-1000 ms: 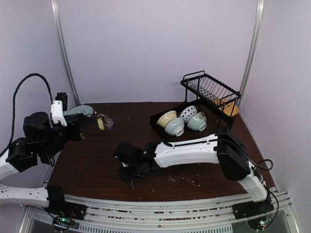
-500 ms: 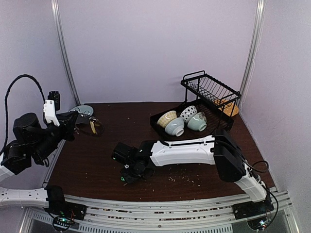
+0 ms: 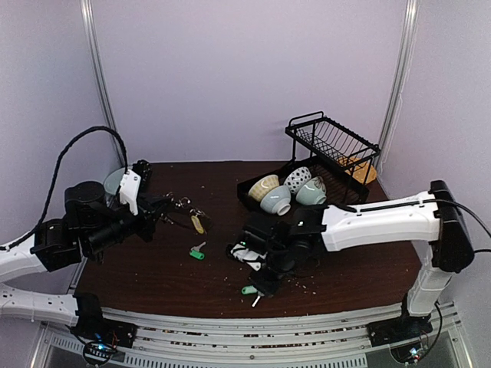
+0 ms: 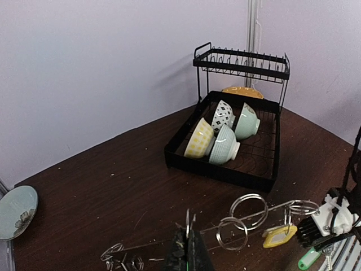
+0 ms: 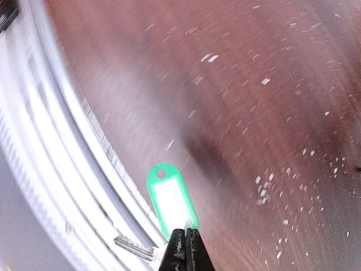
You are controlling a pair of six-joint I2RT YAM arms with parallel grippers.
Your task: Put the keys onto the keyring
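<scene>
Right pincer (image 5: 183, 244) clamped on green tag (image 5: 171, 200) of one key, at near table (image 3: 153, 268) edge, well in front of dish rack (image 3: 334, 142). Loose green key (image 3: 198, 251) flat on table, front-left of rack. Left pincer (image 4: 188, 249) gripping thin wire of keyring (image 4: 225, 226), yellow tag (image 4: 279, 236) hanging on it, well left of rack. Bowls (image 3: 265, 186) lie in rack.

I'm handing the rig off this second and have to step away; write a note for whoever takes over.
Left pincer: shut on the keyring, held over the table's left side; a yellow tag hangs on it.
Right pincer: shut on a green-tagged key near the front edge.
A second green key lies on the table between the arms.
Done: one key gripped. Left: thread it onto the keyring, then the other green key.
</scene>
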